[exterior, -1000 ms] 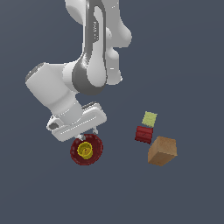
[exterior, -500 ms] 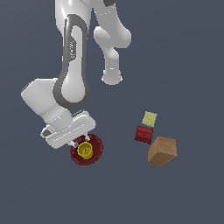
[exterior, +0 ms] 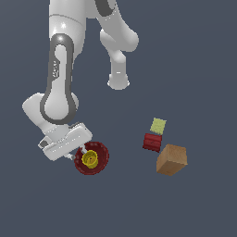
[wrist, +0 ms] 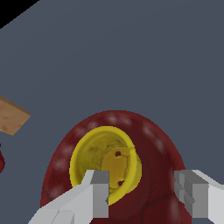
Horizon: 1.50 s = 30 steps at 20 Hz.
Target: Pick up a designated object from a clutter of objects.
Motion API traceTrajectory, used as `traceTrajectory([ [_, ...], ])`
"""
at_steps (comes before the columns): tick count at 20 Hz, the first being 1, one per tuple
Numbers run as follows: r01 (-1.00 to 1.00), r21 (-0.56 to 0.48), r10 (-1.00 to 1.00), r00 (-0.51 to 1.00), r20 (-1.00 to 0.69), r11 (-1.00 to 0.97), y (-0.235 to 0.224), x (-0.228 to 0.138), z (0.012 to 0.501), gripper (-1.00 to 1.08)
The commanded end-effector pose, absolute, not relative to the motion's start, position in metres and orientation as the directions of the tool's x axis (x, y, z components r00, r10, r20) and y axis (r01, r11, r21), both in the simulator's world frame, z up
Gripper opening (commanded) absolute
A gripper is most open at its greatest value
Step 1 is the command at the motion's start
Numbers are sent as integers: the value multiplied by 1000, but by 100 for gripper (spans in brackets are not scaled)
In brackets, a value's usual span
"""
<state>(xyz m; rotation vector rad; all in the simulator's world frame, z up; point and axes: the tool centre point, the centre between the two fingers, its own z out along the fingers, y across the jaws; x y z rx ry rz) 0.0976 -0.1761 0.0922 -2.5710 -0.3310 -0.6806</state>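
bowl: the dark-red bowl [exterior: 92, 158] sits at about 7 o'clock in the exterior view, yellow cup [exterior: 90, 159] inside it.
pincer: the pincer [wrist: 142, 192] is spread wide, empty, fingers above the bowl, one by the cup's lip.
handling: probably rigid, light, smooth; the cup may shift or tip.
hold: likely the ribbed rim, clear of the cup.
room: open table [exterior: 194, 60] all around; red block [exterior: 152, 142], yellow-green cube [exterior: 158, 126] and tan box [exterior: 171, 159] lie well apart at 3 o'clock.
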Motion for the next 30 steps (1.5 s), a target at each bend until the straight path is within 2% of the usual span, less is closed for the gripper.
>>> traceTrajectory([
  [1,338,-364,100,836,540,-868,-185,97,83,28],
  [14,332,-354,67,805,589,-874,-208,94,61,28],
  [29,331,-354,67,806,588,-875,-193,108,39,28],
  [30,331,-354,67,806,588,-875,-193,108,39,-100],
])
